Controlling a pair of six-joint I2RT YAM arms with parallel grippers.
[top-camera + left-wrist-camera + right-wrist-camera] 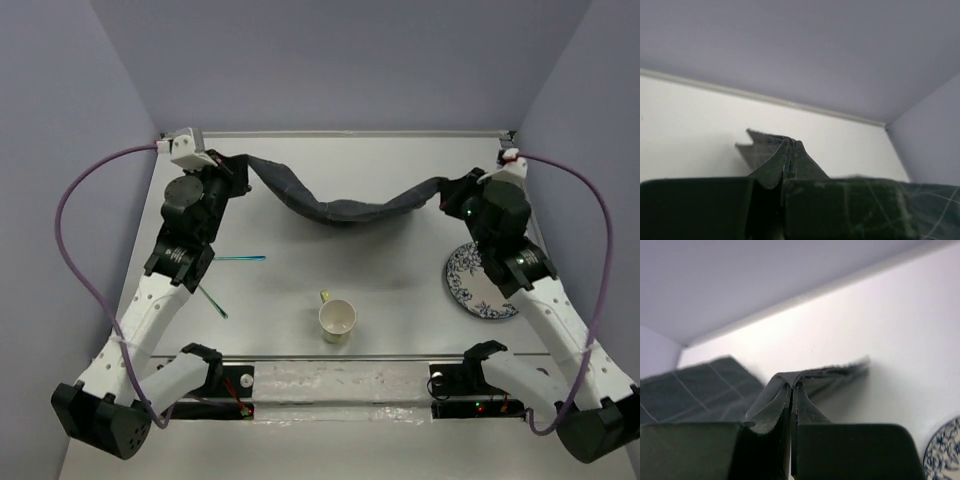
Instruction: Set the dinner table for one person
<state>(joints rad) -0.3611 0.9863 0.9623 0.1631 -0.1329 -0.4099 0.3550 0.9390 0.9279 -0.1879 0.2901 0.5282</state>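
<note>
- Left gripper (pixel 790 150), bottom centre of its wrist view: fingers pressed together on a bunched corner of the checked cloth mat (pixel 340 208), and a ridge of fabric pokes up between them.
- Right gripper (pixel 791 387): same story, fingers pinched tight on the opposite end, with a fold of cloth squeezed up through the seam.
- Overhead, the two grippers sit at upper left and upper right of the frame. The mat hangs between them in a sagging band that dips toward upper centre, so it looks lifted rather than lying flat.
- Below it, the dinner table (pixel 400 270) fills the middle of the frame, large and white.
- On it are a cup (pixel 337 320) at lower centre, a patterned plate (pixel 465 285) at right partly under the right arm, and a thin teal utensil (pixel 240 258) at left. All are apart from the mat.
- My read: this is the mat-laying step, early in the setting, and nothing sits on the mat yet.
- The next move calls for both arms to spread and take out the sag, then lower together so the cloth lands flat, short of the cup.
</note>
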